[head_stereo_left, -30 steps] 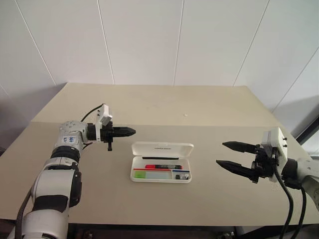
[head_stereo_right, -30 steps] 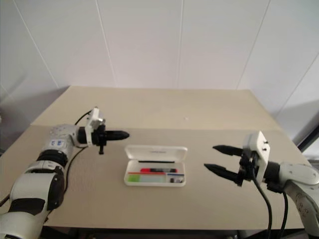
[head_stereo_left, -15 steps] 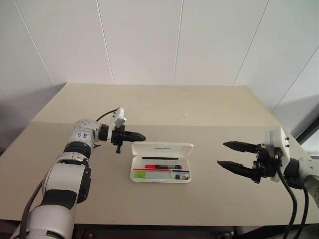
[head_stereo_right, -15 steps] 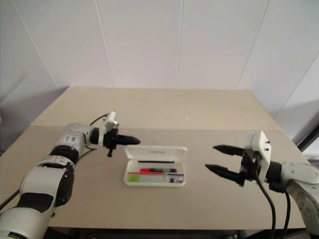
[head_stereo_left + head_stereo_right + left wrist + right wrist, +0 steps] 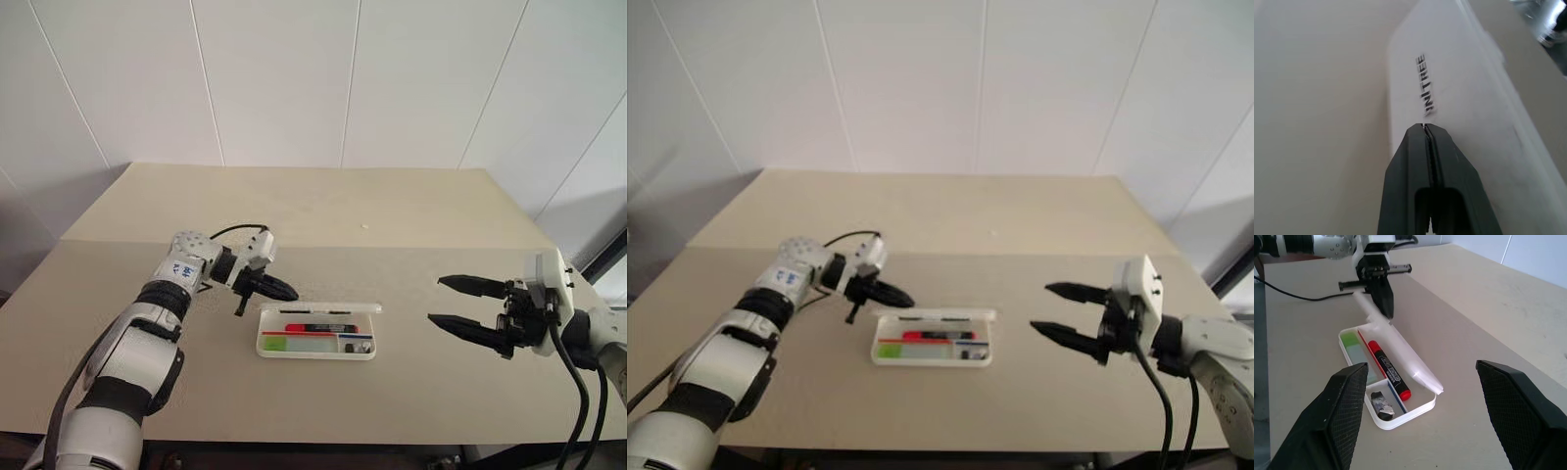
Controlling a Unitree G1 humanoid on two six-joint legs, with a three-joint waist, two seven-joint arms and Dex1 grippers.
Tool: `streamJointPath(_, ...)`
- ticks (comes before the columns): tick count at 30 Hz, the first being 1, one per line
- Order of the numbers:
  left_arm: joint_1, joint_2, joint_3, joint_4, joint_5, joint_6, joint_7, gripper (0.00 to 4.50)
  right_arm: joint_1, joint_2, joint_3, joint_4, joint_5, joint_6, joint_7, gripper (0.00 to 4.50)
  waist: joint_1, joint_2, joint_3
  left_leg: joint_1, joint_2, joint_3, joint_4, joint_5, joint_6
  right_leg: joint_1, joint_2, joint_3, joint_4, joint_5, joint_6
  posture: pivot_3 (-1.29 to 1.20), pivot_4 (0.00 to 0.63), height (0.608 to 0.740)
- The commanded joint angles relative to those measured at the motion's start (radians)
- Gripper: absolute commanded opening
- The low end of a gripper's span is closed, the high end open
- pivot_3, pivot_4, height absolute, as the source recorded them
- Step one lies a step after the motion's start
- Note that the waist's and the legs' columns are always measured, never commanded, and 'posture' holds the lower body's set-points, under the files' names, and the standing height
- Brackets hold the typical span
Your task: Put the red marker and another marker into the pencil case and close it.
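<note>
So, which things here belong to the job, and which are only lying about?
Belong to the job:
- pencil case, lid half raised
- red marker, in the case
- left gripper, shut, at the lid
- right gripper, open, apart from the case

Only lying about:
- flat green block, in the case
- small dark block in the case's end compartment
- white speck on the table

Only properly readable text is "UNITREE" in dark capitals on the outside of the white case lid (image 5: pixel 1449 93), running lengthwise along it. There's also white print on the black barrel of the marker (image 5: pixel 1390 373) lying in the case, but it's way too small to make out. The left arm has a small blue mark on a white patch near the elbow (image 5: pixel 182 269), also unreadable.
</note>
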Motion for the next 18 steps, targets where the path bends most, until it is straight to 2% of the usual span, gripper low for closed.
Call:
streamJointPath(1,0.006,0.034,-0.084,-0.064,-0.054,-0.031,-0.112,0.02,-0.008,-0.002,-0.016,-0.01,0.021,-0.024,0.018,4.5,0.001,0.0,0.0,0.0,0.0,0.0,0.0,0.0,0.0,0.0,0.0,0.0,0.0,0.0,0.0,0.0,0.15,0.74)
streamJointPath(8,0.008,0.005,-0.141,0.007,0.08,-0.172,-0.112,0.02,-0.01,-0.003,-0.009,-0.005,0.025,-0.025,0.048,4.5,0.002,0.0,0.0,0.0,0.0,0.0,0.001,0.0,0.0,0.001,0.0,0.0,-0.001,0.0,0.0,0.0,0.15,0.74)
streamJointPath(12,0.012,-0.019,-0.135,0.051,0.187,-0.256,-0.112,0.02,-0.017,-0.002,-0.007,0.004,0.03,-0.023,0.059,4.5,0.003,0.0,0.0,0.0,0.0,0.0,0.001,0.0,0.0,0.001,0.0,0.0,-0.001,0.0,0.0,0.0,0.15,0.74)
streamJointPath(18,0.029,-0.052,-0.112,0.06,0.266,-0.327,-0.109,0.02,-0.029,-0.002,0.0,0.014,0.023,-0.028,0.062,4.5,0.003,0.0,0.0,0.004,0.0,0.0,0.002,0.0,0.0,0.005,0.0,0.0,-0.001,0.0,0.0,0.0,0.15,0.74)
